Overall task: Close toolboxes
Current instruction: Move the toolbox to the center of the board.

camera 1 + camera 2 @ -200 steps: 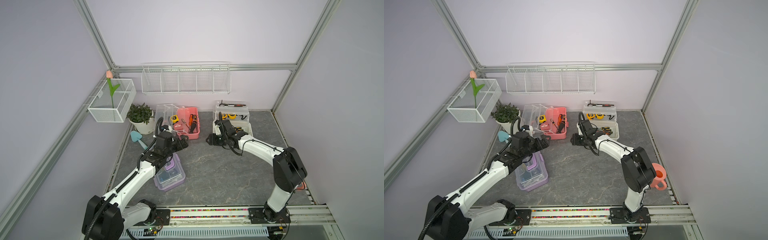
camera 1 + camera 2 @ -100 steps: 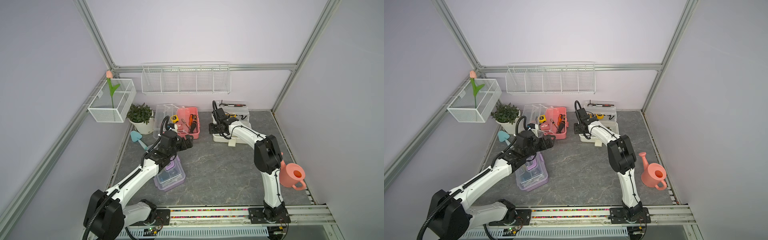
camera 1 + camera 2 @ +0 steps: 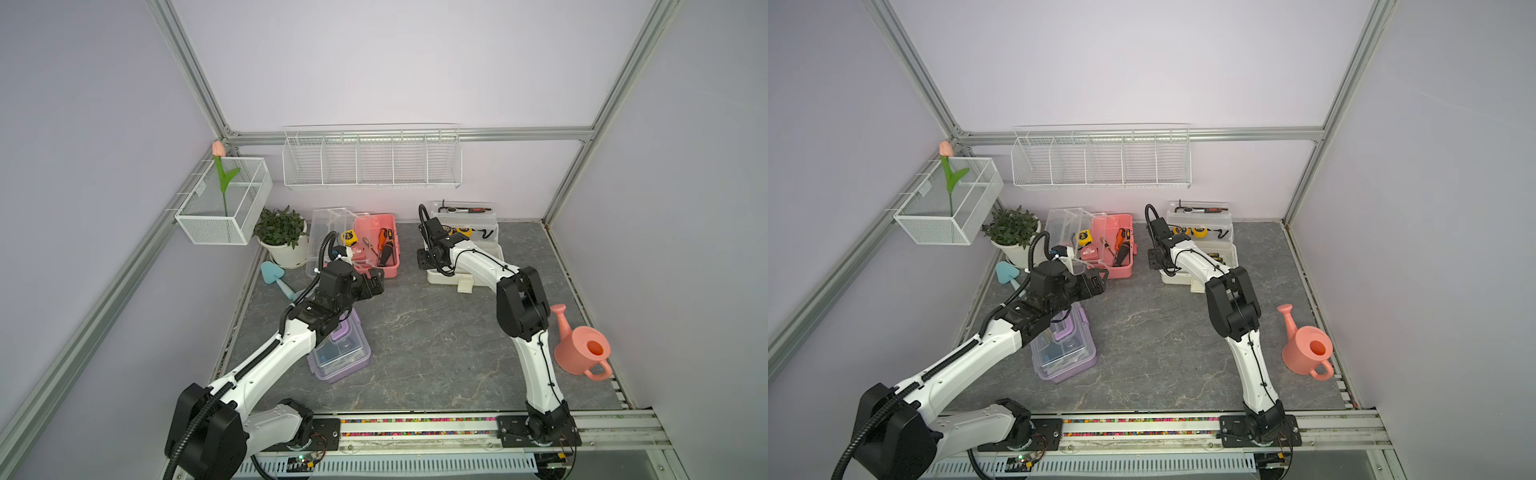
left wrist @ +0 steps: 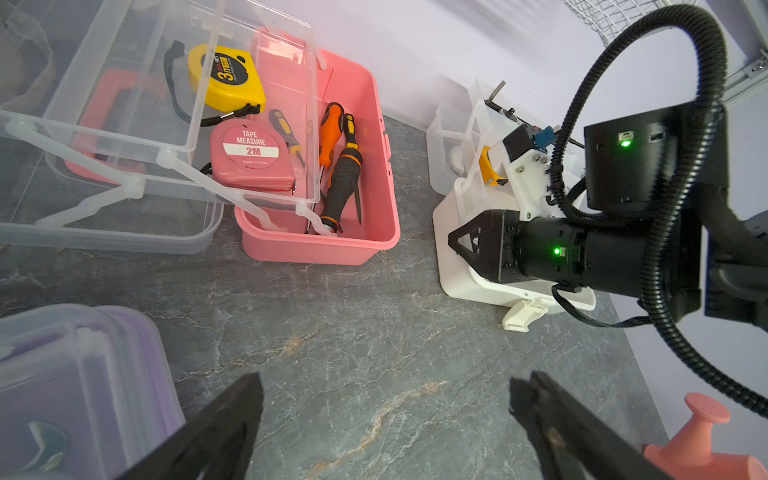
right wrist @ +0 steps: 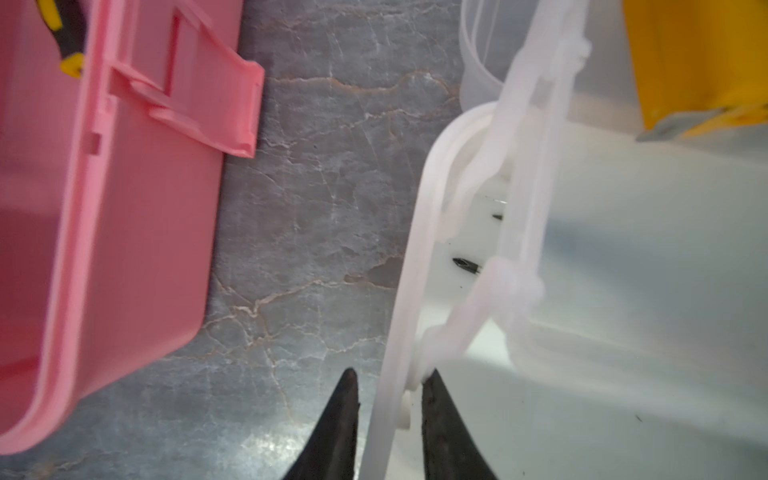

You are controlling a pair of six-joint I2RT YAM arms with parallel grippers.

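Where both top views survey the floor (image 3: 415,332), we list three items: purple toolbox (image 3: 345,357), lid down, at the front; pink toolbox (image 3: 386,272) and white toolbox (image 3: 1225,249), both lying open at the back. Left wrist view: left gripper (image 4: 384,390) spread wide, empty, poised over bare floor facing the pink toolbox (probably its next charge). Right wrist view: right gripper (image 5: 390,382) set narrow astride the white toolbox's rim, closing on it, we judge, to drag the box forward.

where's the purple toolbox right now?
In both top views the purple toolbox sits on the left side of the table, partly under the left arm, nearer the robot base than the open pink toolbox behind it.
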